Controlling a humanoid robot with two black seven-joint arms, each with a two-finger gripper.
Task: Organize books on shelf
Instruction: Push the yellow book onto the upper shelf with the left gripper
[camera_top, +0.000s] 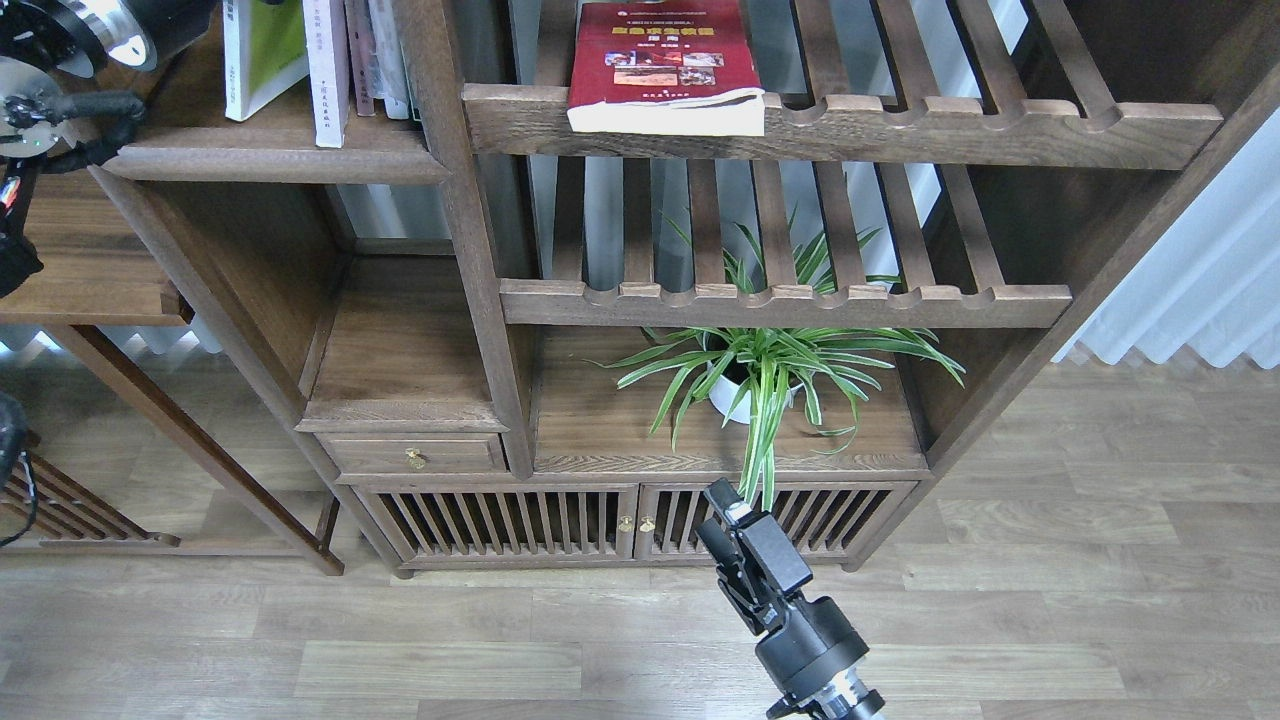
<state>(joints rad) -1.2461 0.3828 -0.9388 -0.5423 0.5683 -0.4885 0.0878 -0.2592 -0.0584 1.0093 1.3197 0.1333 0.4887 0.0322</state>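
A dark red book (660, 60) lies flat on the upper slatted rack, its front edge over the rail. On the solid dark-brown shelf (275, 160) at the top left, a yellow-green and white book (262, 50) stands leaning slightly, beside a white-lavender book (327, 70) and a few more upright volumes (385, 50). The silver and black wrist of my left arm (110, 25) shows at the top left corner, just left of those books; its gripper is cut off by the frame edge. My right gripper (722, 515) hangs low in front of the cabinet doors, holding nothing.
A spider plant in a white pot (735, 390) sits on the lower board under a second slatted rack (785, 300). Below are a small drawer (415, 455) and slatted cabinet doors (500, 520). A wooden side table (90, 290) stands at left. White curtains (1200, 280) hang at right.
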